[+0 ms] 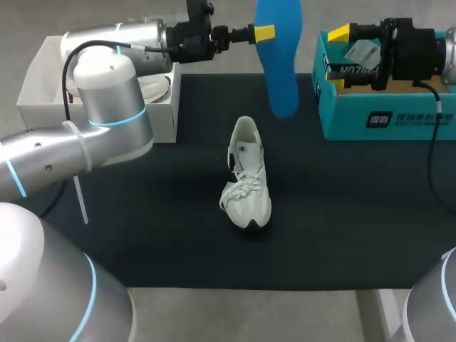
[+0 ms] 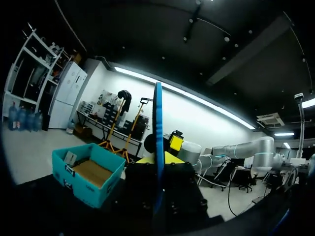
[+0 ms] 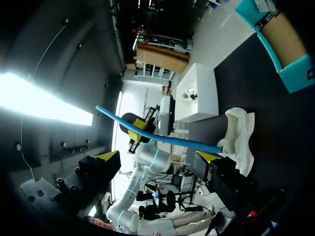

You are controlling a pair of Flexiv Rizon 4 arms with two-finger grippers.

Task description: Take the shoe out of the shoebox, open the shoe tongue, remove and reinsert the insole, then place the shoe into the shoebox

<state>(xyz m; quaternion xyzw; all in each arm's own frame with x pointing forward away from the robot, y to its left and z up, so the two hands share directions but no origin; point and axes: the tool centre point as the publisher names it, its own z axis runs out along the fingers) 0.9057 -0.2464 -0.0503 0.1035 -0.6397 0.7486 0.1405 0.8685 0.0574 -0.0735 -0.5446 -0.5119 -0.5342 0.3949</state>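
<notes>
Left claw clamped on blue insole, upper centre of frame, holding it near its top so the sole hangs free in the air, lower end pointing down toward the table. Left wrist view: insole seen edge-on, a thin blue strip standing between the yellow tips. Right claw wide, nothing between the fingers, parked over the teal shoebox at upper right, apart from the insole. White shoe upright on the black mat, centre of frame, heel toward the top, toe toward the bottom, laces slack over the tongue. White box at upper left, not involved. Judged step: insole is out, so it goes to the right claw next, then back in. Doing it well: lower the hanging end into the shoe mouth, then tip the insole flat and slide it toward the toe rather than pushing straight down, which would likely buckle it. Nothing pins the shoe, so it may skid on the mat; the freed left claw would serve best steadying the heel or holding the tongue back. Release only once the heel end sits below the collar
</notes>
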